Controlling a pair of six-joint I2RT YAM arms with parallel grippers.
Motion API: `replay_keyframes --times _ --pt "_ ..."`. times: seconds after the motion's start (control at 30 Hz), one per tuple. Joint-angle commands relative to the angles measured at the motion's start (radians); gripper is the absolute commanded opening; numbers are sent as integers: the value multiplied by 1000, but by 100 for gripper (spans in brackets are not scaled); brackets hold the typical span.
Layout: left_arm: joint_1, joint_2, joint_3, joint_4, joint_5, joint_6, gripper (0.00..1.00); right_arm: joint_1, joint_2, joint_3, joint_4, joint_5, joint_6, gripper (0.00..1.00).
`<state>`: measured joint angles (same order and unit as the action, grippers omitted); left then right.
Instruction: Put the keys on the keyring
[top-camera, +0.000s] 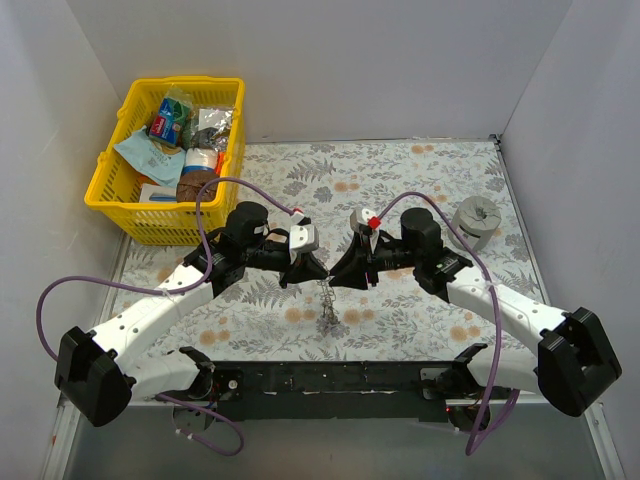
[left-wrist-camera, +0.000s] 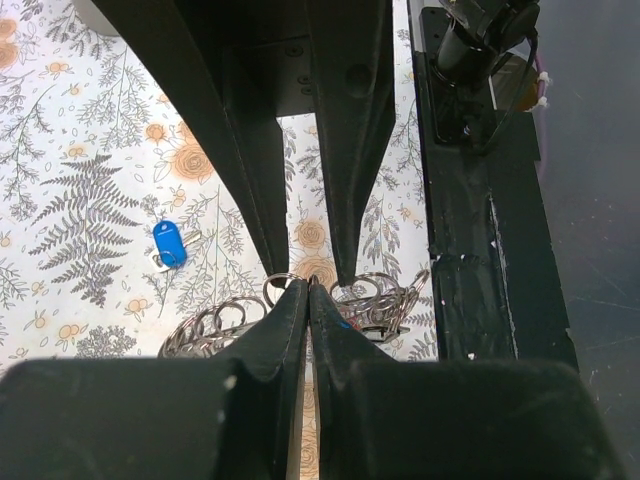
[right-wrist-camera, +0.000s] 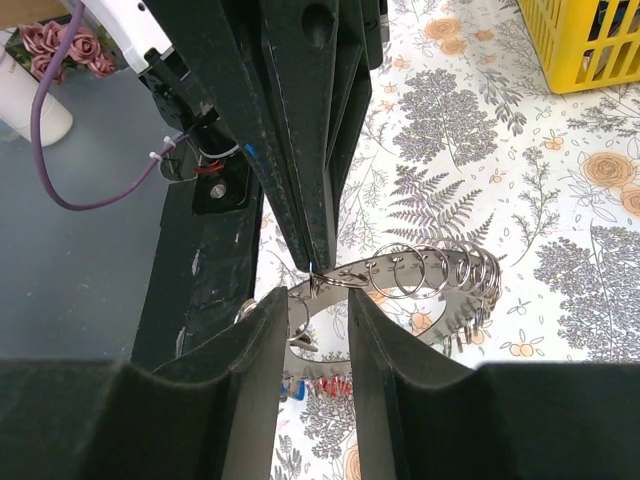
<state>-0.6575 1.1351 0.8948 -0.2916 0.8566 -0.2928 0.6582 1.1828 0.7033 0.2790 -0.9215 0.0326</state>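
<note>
The keyring (top-camera: 328, 308), a thin silvery band strung with several small split rings, hangs between my two grippers over the middle of the floral cloth. My left gripper (left-wrist-camera: 308, 283) is shut on its rim, and the band (left-wrist-camera: 385, 300) spreads to both sides of the fingertips. My right gripper (right-wrist-camera: 316, 297) is open, its fingers either side of the band (right-wrist-camera: 421, 256) and one small ring, facing the left gripper's fingers (right-wrist-camera: 300, 150). Red keys (right-wrist-camera: 335, 383) and a blue key (right-wrist-camera: 293, 391) hang from the ring's lower edge. Another blue key (left-wrist-camera: 168, 243) lies loose on the cloth.
A yellow basket (top-camera: 110, 190) of packets stands at the far left. A squat grey cylinder (top-camera: 478, 222) sits at the right. The black base rail (top-camera: 330, 378) runs along the near edge under the ring. White walls close in the cloth's sides.
</note>
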Motion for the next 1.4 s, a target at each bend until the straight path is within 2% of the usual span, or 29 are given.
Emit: replay_keyframes --times 0.0,0.2,0.37,0.57,0.63,0.67,0.7,0.8,0.9,1.07,1.23,1.37 --pt "-10 -26 23 42 36 -6 0 20 18 25 121 -31 50 37" --pt "-16 -28 20 46 41 -8 0 35 44 27 147 -30 81 27" --pt "-19 -32 16 46 24 -8 0 40 61 39 132 -42 79 1" --pt "-17 -64 7 45 -28 -9 1 40 55 38 80 -56 33 1" --pt "-17 -70 6 42 -45 -16 12 40 51 39 65 -56 15 1" --pt "-17 -77 6 42 -63 -16 24 40 48 41 58 -60 9 1" --pt "-17 -81 6 39 -74 -14 32 40 44 41 49 -62 6 1" --pt "-17 -103 9 32 -105 -11 47 40 32 47 23 -82 -23 1" --pt "-17 -121 9 13 -134 21 53 40 17 67 -24 -109 -69 1" --pt "-14 -106 35 -67 -114 122 52 40 -6 113 -106 -149 -149 1" --pt "-11 -93 47 -129 -12 231 50 40 -9 176 -216 -249 -227 1" --pt "-11 -112 44 -144 59 320 50 40 8 229 -371 -286 -307 1"
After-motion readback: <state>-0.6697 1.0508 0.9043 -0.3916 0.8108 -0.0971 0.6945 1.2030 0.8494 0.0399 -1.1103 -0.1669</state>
